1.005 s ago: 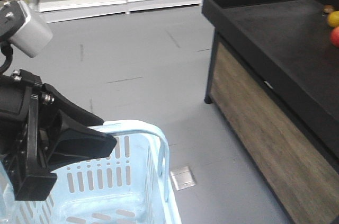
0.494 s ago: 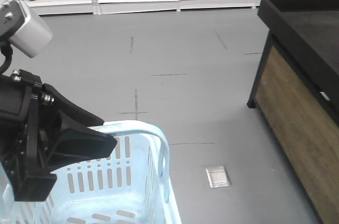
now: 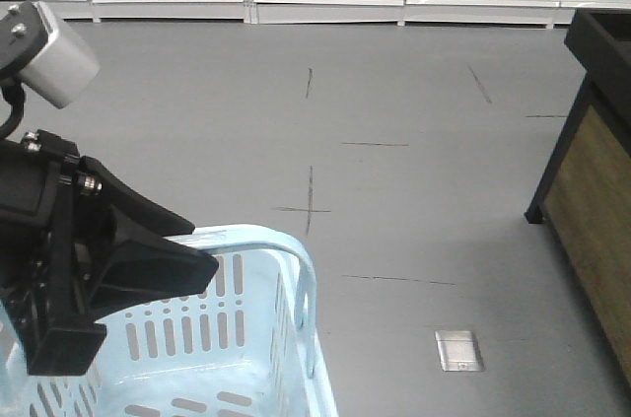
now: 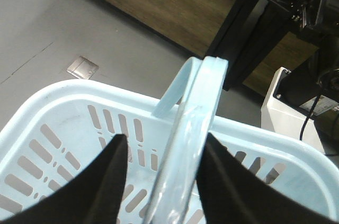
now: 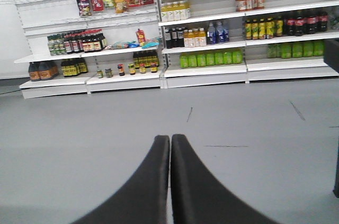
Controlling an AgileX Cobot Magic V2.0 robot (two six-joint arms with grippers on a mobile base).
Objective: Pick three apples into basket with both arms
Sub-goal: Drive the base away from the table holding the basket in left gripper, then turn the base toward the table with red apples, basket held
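Left gripper sits astride the basket loop handles, well left of the counter; can't tell if clamped. Right gripper jaws pressed together, empty. Apples not in view. Basket looks light, stiff and slick, so best taken by both handles at the top.

The basket is pale blue-white plastic with slotted walls. Its two loop handles are raised and pressed together, rising between the black fingers of the left gripper — one finger touches them, the other shows a narrow gap. The right gripper points out level over the floor, its fingers pressed together and holding nothing.
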